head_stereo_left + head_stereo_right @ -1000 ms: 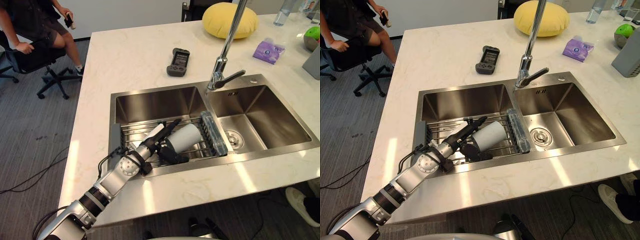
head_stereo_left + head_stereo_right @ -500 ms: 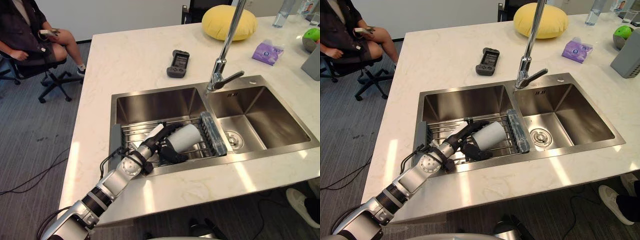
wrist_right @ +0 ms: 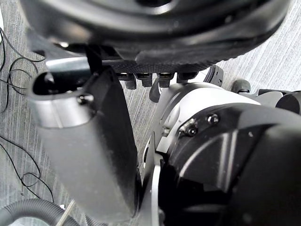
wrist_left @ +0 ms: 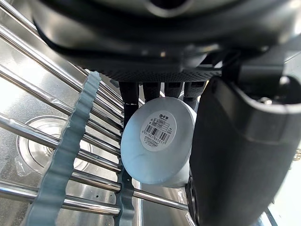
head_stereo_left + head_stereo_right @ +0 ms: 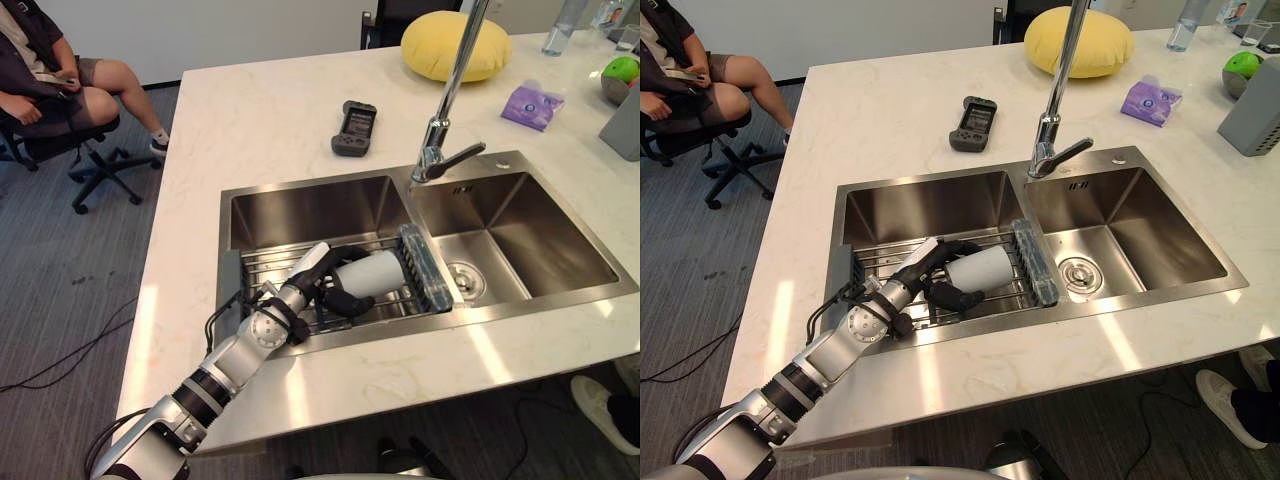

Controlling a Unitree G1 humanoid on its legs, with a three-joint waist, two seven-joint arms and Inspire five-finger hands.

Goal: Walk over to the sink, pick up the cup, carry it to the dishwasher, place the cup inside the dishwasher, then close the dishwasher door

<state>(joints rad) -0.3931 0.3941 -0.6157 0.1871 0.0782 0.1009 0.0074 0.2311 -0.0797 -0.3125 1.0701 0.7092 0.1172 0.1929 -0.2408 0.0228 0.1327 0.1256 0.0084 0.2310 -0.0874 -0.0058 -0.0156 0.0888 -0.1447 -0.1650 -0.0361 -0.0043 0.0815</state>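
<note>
**A:** What does the left eye view give you?

**B:** A double steel sink (image 5: 320, 208) set in a pale stone counter (image 5: 250, 120). A wire rack (image 5: 275, 262) spans the left basin, and the white cup (image 5: 378, 272) lies on its side on it. The left hand (image 5: 320, 285) reaches in over the near rim, with its fingers (image 5: 345, 254) curled over the cup and its thumb (image 5: 345, 302) hooked under it.

**A:** And the right eye view?

**B:** Same scene. The tap (image 5: 1044, 150) rises between the two basins. Behind the sink a dark handheld controller (image 5: 971, 108) lies on the counter. A yellow cushion (image 5: 1080, 40) and a purple packet (image 5: 1148, 100) sit farther back. A person (image 5: 730, 95) sits on an office chair (image 5: 720, 160), well off to the left.

**A:** The left wrist view?

**B:** The cup's round base, with a barcode sticker on it, faces the camera. The cup is clasped between fingers and thumb. The rack's bars run just past it, beside a ribbed grey-blue strip (image 4: 66, 165).

**A:** The right wrist view?

**B:** The right hand (image 3: 155, 28) is over grey carpet (image 3: 263, 56). It is fully spread.
</note>
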